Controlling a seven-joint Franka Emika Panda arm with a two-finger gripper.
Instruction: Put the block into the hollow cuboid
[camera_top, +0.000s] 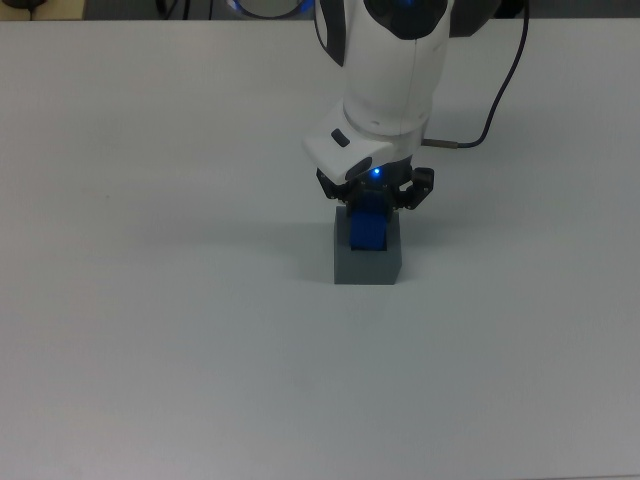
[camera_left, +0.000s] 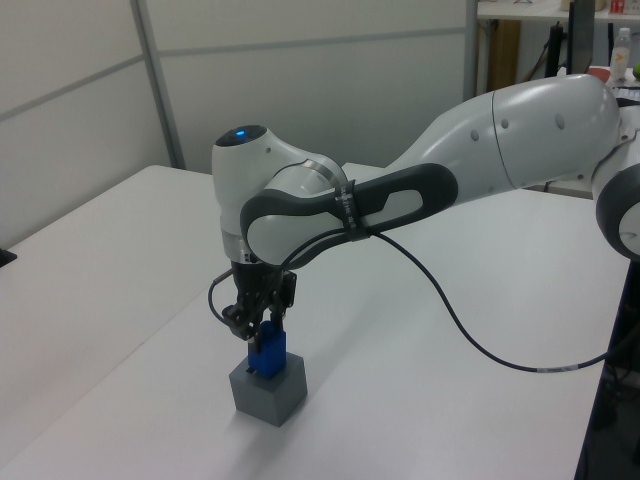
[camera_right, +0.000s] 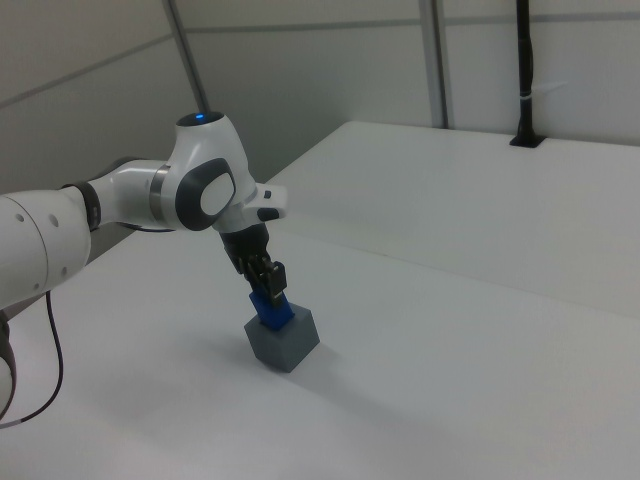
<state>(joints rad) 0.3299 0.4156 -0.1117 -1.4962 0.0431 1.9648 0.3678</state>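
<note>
The blue block (camera_top: 368, 228) is at the mouth of the square recess of the grey box (camera_top: 367, 262), with nearly all of it still above the rim in the left view (camera_left: 267, 351). The gripper (camera_top: 373, 196) is right on top of it, fingers closed in around the upper part of the block, so it looks like it's got hold of it. The box stands on the white table (camera_top: 150, 300), roughly mid-table in the top view. A black cable (camera_left: 470, 330) loops off the arm's wrist.
</note>
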